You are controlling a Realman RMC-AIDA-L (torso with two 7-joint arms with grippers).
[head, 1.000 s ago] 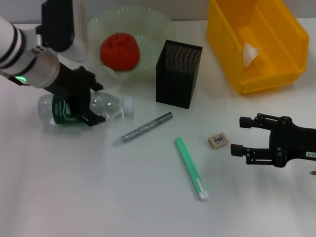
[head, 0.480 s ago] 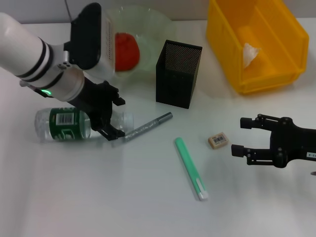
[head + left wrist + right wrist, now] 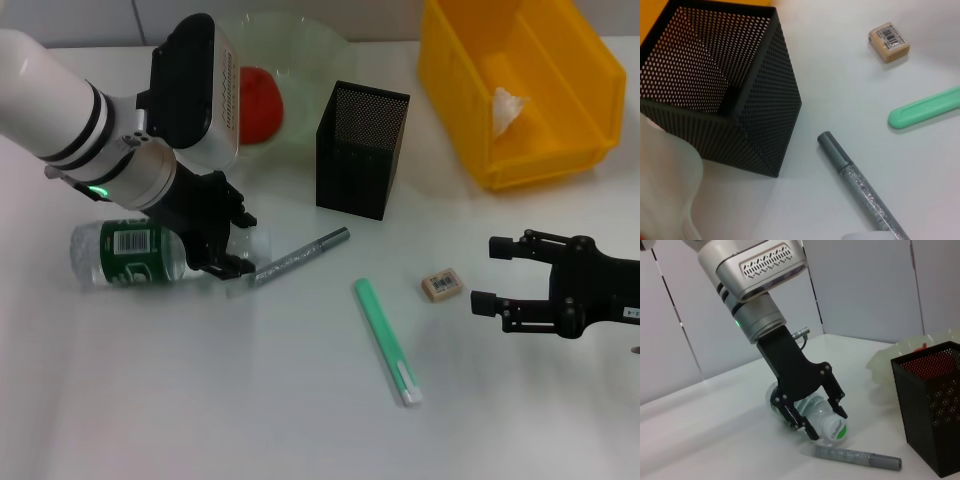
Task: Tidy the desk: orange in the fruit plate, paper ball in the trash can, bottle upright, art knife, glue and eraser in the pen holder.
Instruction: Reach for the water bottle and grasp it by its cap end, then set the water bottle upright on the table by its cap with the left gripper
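Note:
The bottle [image 3: 128,255] lies on its side on the desk [image 3: 200,400] at the left, white cap [image 3: 256,243] pointing right. My left gripper [image 3: 232,245] is open, one finger on each side of the bottle's neck; the right wrist view shows this too [image 3: 825,424]. The orange [image 3: 260,100] sits in the fruit plate [image 3: 310,55], partly hidden by my left wrist. The paper ball [image 3: 508,108] lies in the trash can [image 3: 560,150]. The eraser [image 3: 442,285], a silver glitter stick [image 3: 297,257] and a green stick [image 3: 388,340] lie on the desk. My right gripper [image 3: 484,272] is open and empty, right of the eraser.
The pen holder [image 3: 360,150] stands upright between the plate and the trash can; in the left wrist view [image 3: 725,85] it looks empty. I cannot tell which stick is the art knife and which the glue.
My left gripper has moved right along the bottle, from its middle to the cap end. The bottle rolled slightly toward me, barcode now up. The right arm has not moved.

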